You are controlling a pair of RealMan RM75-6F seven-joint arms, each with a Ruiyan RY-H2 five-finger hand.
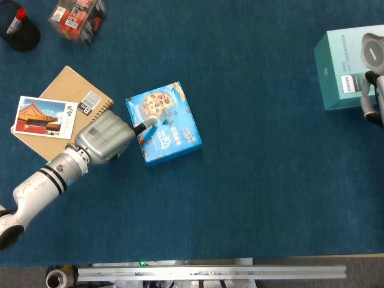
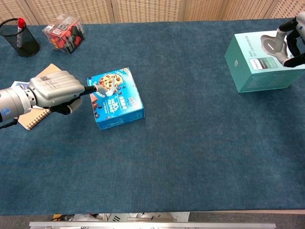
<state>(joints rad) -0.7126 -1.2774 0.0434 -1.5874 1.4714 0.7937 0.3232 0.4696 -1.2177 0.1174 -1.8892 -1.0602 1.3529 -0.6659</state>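
At the left of the table (image 2: 190,157), the left hand (image 1: 105,137) rests one outstretched finger on the cookie box (image 2: 116,98), its other fingers curled in and gripping nothing. A hard push there could likely slide or tip the box. At the far right, the right hand (image 2: 289,40) touches the teal box (image 2: 257,64); its grip cannot be told.

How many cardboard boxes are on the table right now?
2. The blue cookie box lies left of centre, under the left hand's fingertip. The teal box stands at the far right edge, by the right hand.

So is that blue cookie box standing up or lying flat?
Lying flat: the cookie box rests on its broad back, printed front facing up, the left hand touching its top.
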